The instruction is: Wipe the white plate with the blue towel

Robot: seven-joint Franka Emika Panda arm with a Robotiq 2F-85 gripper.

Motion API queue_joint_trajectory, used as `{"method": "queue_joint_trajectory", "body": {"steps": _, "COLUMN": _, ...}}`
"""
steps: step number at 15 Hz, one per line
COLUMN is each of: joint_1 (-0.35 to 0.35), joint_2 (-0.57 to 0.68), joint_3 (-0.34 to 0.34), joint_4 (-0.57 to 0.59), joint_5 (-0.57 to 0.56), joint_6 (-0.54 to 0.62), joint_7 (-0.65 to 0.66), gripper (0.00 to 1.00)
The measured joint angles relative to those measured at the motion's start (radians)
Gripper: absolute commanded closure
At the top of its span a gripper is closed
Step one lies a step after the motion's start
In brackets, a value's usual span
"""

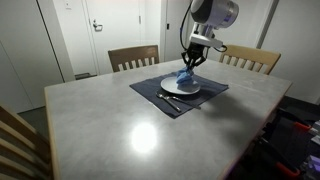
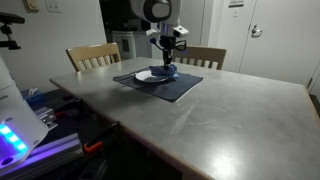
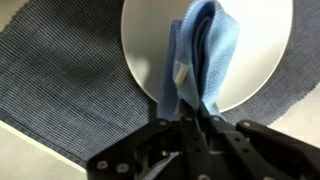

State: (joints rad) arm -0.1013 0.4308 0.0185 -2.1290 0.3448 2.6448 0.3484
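Pinches blue towel [image 3: 200, 50] in gripper [image 3: 190, 112], jaws pressed together on its upper edge. Hangs it straight below gripper onto white plate [image 3: 250, 40], over dark placemat [image 3: 60, 70] on grey table [image 1: 130, 130].

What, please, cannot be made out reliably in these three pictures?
- Wrist view: round white plate cut off by the top edge, its middle covered by the folded blue cloth towel.
- Both exterior views: towel-to-plate contact too small to judge.
- Exterior view: thin utensils on the dark woven placemat too small to identify.
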Motion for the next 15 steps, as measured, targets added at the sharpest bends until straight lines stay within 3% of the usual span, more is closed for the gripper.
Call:
{"method": "queue_joint_trajectory", "body": {"steps": 3, "joint_1": -0.197, "joint_2": -0.02, "joint_3": 0.171, "joint_4": 0.0, "joint_5": 0.137, "joint_6": -0.046, "joint_7": -0.237, "gripper": 0.98}}
{"method": "queue_joint_trajectory", "body": {"steps": 5, "joint_1": -0.262, "joint_2": -0.033, "joint_3": 0.195, "joint_4": -0.001, "joint_5": 0.207, "joint_6": -0.122, "joint_7": -0.374, "gripper": 0.98}}
{"method": "queue_joint_trajectory", "body": {"steps": 8, "joint_1": -0.246, "joint_2": -0.046, "joint_3": 0.107, "joint_4": -0.008, "joint_5": 0.188, "joint_6": -0.178, "joint_7": -0.448, "gripper": 0.98}}
{"method": "queue_joint_trajectory", "body": {"steps": 11, "joint_1": -0.19, "joint_2": -0.049, "joint_3": 0.003, "joint_4": -0.022, "joint_5": 0.04, "joint_6": -0.189, "joint_7": -0.426, "gripper": 0.98}}
{"method": "queue_joint_trajectory", "body": {"steps": 14, "joint_1": -0.137, "joint_2": -0.049, "joint_3": -0.049, "joint_4": -0.045, "joint_5": -0.058, "joint_6": -0.138, "joint_7": -0.417, "gripper": 0.98}}
{"method": "queue_joint_trajectory", "body": {"steps": 15, "joint_1": -0.124, "joint_2": -0.049, "joint_3": -0.052, "joint_4": -0.06, "joint_5": -0.066, "joint_6": -0.109, "joint_7": -0.417, "gripper": 0.68}}
